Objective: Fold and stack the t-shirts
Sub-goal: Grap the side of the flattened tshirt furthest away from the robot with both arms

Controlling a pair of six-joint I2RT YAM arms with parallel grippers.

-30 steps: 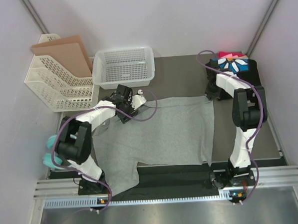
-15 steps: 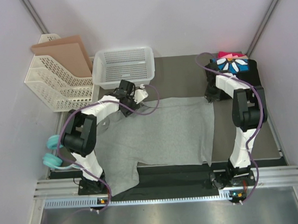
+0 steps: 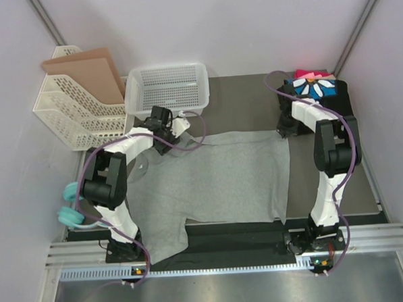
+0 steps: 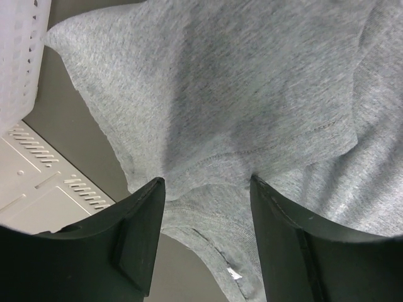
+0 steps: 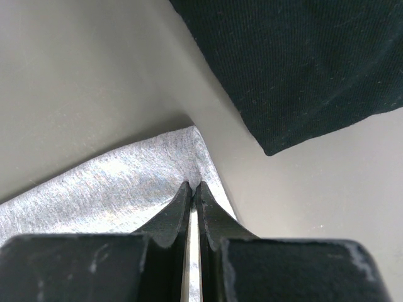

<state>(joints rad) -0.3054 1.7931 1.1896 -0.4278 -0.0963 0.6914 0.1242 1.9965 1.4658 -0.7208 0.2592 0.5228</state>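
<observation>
- The grey t-shirt (image 3: pixel 216 177) lies spread out across the middle of the table (image 3: pixel 246 94). One sleeve hangs down over the near edge by the left arm's base.
- The left gripper (image 3: pixel 168 129) is at the shirt's far left corner, just in front of the white basket (image 3: pixel 167 113).
- From the left wrist, its fingers (image 4: pixel 135 239) are spread apart. A stitched fold of grey cloth (image 4: pixel 239 94) sits in the gap between them, and nothing is pinched.
- The basket's wall (image 4: pixel 19 63) shows at the left edge of that view, close beside the cloth.
- The right gripper (image 3: pixel 286 128) is at the far right corner of the shirt.
- From the right wrist, its fingers (image 5: pixel 167 220) are pressed together on the very tip of that grey corner (image 5: pixel 113 189), which lies flat on the table.
- A black shirt edge (image 5: pixel 302 56) lies just beyond that corner, apart from it.
- At the far right sits the folded pile. The black shirt with the blue panel and white daisy (image 3: pixel 316 87) is in front, with the pink and red shirts (image 3: pixel 311 73) peeking out behind it.
- At the far left stands a white file rack (image 3: pixel 71 117) holding brown cardboard (image 3: pixel 89 72).
</observation>
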